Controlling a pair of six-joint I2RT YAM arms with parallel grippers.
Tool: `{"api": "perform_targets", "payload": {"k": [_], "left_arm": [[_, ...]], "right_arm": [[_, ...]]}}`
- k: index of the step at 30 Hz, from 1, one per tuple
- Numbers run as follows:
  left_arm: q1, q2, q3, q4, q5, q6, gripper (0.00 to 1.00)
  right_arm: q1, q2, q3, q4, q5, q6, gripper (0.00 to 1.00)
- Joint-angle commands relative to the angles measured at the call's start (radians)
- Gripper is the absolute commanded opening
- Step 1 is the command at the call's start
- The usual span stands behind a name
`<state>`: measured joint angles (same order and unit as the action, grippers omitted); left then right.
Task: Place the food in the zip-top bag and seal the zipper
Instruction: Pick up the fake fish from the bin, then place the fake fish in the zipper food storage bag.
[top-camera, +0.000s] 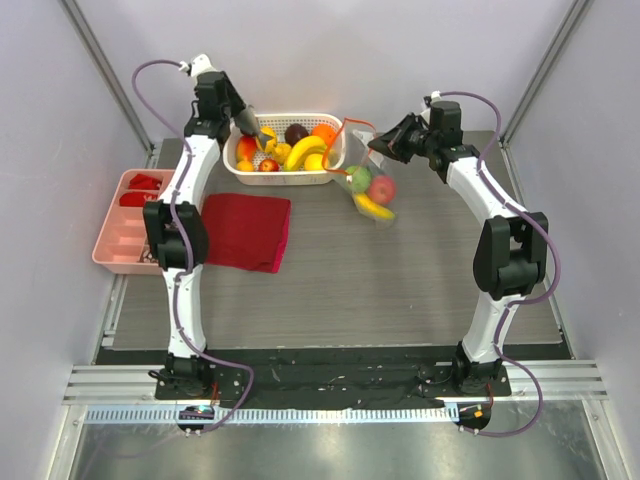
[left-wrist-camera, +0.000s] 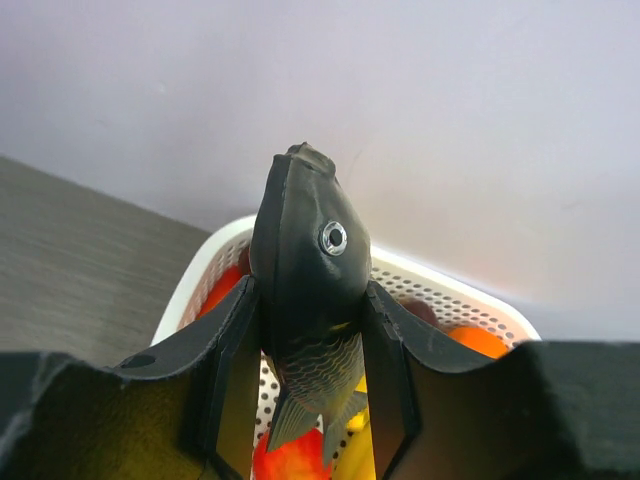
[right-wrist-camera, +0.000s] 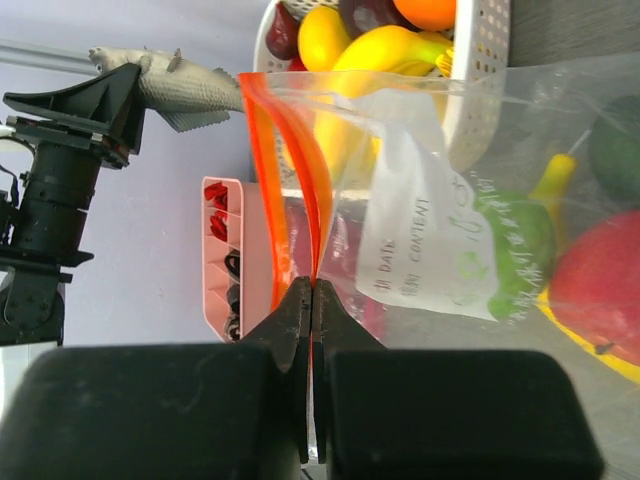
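**Left gripper's holding a fish, bag's waiting off to the right**

The left gripper (left-wrist-camera: 310, 300) is clamping a grey toy fish (left-wrist-camera: 305, 240) at about half width, with the jaws squeezing it just behind the head and the head poking out past the fingertips. In the top view it's hanging over the upper left end of the white basket (top-camera: 290, 178). The fish's long axis is running across the fingers, slanting down and to the right.

The right gripper (right-wrist-camera: 312, 300) is pinching tight on the orange zipper (right-wrist-camera: 262, 180) and holding the zip-top bag (top-camera: 368, 190) up just right of the basket, around upper centre of the frame. The mouth is gaping toward the basket. A red apple (top-camera: 382, 188), a green piece (top-camera: 359, 180) and a banana (top-camera: 375, 208) are already sitting inside.

So I'm guessing the next move all hinges on one thing. The bag's mouth is lying to the right of the fish, across the length of the basket, and the fish probably needs to go in tail first along that long axis.

The table (top-camera: 340, 280) is looking like grey wood grain, with pale walls closing in on all sides. A folded red cloth (top-camera: 245, 230) and a pink tray (top-camera: 125, 230) are sitting over at the left.
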<state>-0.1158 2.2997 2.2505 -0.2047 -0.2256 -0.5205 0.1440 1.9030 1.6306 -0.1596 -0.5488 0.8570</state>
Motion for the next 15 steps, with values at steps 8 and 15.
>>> {"api": "perform_targets", "payload": {"k": [8,15], "left_arm": [[-0.071,-0.187,-0.034,0.163,0.0,0.197,0.05],[-0.114,-0.241,-0.009,0.178,0.022,0.201,0.01]], "right_arm": [[0.049,0.024,0.141,0.152,-0.026,0.122,0.01],[0.054,0.024,0.101,0.155,-0.023,0.155,0.01]]}}
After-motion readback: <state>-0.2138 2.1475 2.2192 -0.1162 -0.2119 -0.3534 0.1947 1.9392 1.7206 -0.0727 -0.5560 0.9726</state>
